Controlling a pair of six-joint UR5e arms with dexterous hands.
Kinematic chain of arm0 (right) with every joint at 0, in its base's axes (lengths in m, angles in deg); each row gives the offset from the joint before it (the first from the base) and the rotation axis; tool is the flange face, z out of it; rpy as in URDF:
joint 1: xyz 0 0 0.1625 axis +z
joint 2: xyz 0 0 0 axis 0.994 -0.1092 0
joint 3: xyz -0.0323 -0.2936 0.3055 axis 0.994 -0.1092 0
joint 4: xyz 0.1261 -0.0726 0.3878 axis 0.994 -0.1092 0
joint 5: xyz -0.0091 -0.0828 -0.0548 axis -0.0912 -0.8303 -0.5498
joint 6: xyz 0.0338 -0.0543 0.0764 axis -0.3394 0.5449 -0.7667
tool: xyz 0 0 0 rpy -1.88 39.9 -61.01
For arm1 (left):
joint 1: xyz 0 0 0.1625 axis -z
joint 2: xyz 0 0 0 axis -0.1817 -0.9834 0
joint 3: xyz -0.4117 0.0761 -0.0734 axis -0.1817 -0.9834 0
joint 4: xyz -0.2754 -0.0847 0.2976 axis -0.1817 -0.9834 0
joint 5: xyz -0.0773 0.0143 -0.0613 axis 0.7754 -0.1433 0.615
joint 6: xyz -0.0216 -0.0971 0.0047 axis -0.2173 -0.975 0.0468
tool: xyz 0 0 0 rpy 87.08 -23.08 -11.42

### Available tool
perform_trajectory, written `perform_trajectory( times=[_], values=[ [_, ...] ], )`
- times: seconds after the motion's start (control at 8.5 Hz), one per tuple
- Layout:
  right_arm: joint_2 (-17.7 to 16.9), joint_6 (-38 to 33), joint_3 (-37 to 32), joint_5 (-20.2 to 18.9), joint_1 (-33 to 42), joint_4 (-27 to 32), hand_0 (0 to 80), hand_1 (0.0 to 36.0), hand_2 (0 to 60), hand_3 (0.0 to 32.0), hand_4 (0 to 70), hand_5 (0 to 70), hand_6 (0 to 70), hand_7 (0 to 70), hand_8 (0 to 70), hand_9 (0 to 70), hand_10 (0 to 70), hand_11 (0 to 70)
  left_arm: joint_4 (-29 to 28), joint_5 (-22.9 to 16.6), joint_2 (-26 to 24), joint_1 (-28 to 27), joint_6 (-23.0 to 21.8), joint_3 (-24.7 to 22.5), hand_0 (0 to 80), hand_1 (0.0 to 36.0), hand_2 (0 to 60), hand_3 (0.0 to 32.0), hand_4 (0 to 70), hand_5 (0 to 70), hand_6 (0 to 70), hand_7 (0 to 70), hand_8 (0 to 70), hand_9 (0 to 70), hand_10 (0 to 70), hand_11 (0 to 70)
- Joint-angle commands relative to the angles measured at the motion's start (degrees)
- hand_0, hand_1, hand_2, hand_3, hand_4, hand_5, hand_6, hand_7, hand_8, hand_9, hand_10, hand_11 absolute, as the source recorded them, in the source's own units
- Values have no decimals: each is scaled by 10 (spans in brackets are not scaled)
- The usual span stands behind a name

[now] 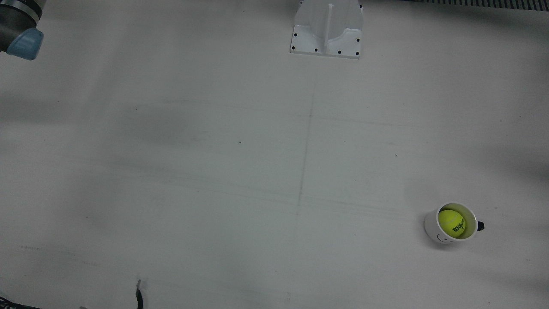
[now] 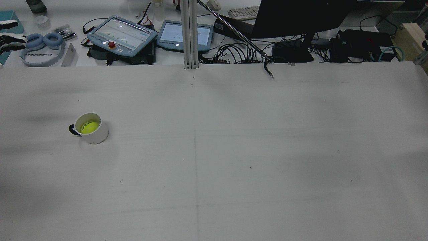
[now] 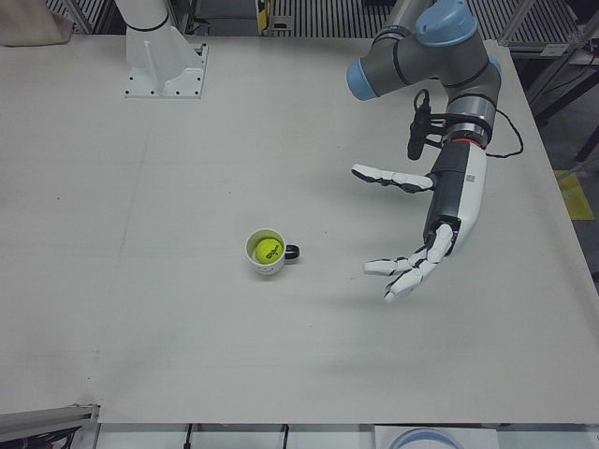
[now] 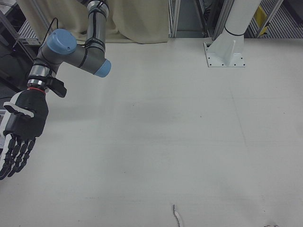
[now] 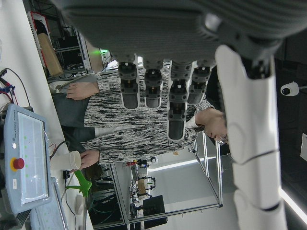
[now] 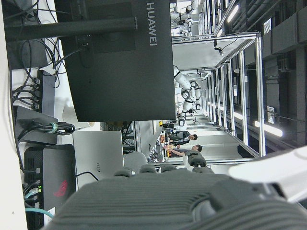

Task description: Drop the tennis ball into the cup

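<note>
A white cup (image 1: 446,234) with a dark handle stands upright on the table. A yellow-green tennis ball (image 1: 451,223) lies inside it. The cup (image 2: 95,134) and the ball (image 2: 89,127) also show at the left of the rear view, and the cup (image 3: 265,265) with the ball (image 3: 269,250) in the left-front view. My left hand (image 3: 440,220) is open and empty, fingers spread, raised well to the side of the cup and apart from it. My right hand (image 4: 21,127) is open and empty, fingers pointing down, beyond the far side of the table.
A white arm pedestal (image 1: 328,30) is bolted at the table's back edge. Beyond the operators' edge are two pendants (image 2: 122,33), a monitor (image 2: 301,16), cables and blue headphones (image 2: 41,42). A loose black strap (image 1: 138,296) lies at that edge.
</note>
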Motion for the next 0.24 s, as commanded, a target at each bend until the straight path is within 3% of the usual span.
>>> perform_trajectory(
  times=[0.0, 0.12],
  values=[
    [0, 0, 0, 0, 0, -1, 0, 0, 0, 0, 0, 0, 0, 0, 0, 0, 0, 0, 7, -4, 3, 14, -10, -14, 601, 192, 0, 0, 129, 146, 316, 164, 205, 116, 102, 167],
    [0, 0, 0, 0, 0, -1, 0, 0, 0, 0, 0, 0, 0, 0, 0, 0, 0, 0, 9, -4, 7, 14, -18, -13, 603, 207, 0, 0, 72, 132, 225, 141, 171, 103, 97, 161]
  ],
)
